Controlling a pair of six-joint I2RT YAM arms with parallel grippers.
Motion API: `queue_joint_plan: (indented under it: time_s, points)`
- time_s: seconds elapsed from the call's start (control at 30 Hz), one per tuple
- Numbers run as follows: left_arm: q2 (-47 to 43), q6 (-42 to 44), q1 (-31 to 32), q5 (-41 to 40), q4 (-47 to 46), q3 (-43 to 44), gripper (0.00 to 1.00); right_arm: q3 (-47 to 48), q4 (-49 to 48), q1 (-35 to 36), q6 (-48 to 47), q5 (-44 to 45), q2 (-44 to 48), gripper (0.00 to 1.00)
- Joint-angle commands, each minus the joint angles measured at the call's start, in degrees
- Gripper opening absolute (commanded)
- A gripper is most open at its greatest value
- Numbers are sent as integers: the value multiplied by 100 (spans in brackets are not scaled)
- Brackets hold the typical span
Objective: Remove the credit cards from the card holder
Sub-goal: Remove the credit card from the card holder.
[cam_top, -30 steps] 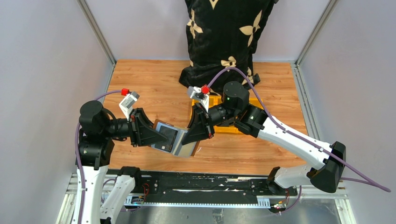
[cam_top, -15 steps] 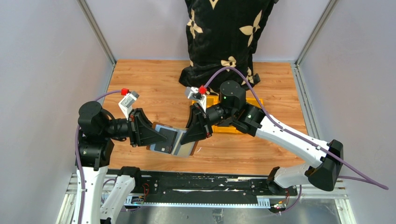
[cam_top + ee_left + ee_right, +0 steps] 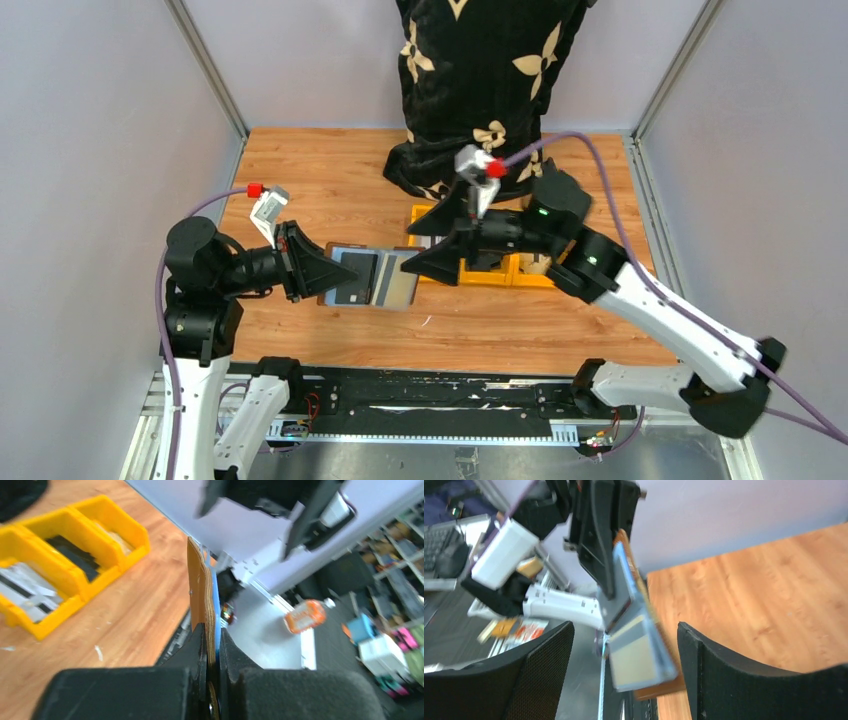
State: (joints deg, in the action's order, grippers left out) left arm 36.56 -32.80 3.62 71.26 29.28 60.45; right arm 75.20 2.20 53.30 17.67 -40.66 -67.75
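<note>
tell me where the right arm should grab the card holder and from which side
Probably best to take the card holder by its free half, at the outer edge away from the left gripper, which clamps the other half in mid-air. Come in from the right, one finger on each face. That flap points into the gap of the open right gripper.

I count 1 card holder point(image 3: 201, 595), 3 yellow bin compts point(image 3: 87, 587), 1 blk patterned bag point(image 3: 480, 70), 2 grippers: left gripper point(image 3: 212, 635), right gripper point(image 3: 625, 627).
</note>
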Motion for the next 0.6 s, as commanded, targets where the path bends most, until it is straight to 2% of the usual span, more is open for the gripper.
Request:
queue_joint_plan:
  time_s: [0.0,0.17,0.27,0.57]
  points:
    - [-159,331,-1,-1192,35,140,0,-684,-1258,-3,821,1533,1020,79]
    - [-98,524,-1,-1855,125,241,0,-1161,-1925,242,1961,1064,815,76]
    - [-26,322,-1,-1638,-25,238,0,-1355,-2465,363,2394,788,481,76]
    - [-86,-302,-1,-1284,-490,123,0,-1424,-3071,397,2850,404,-315,77]
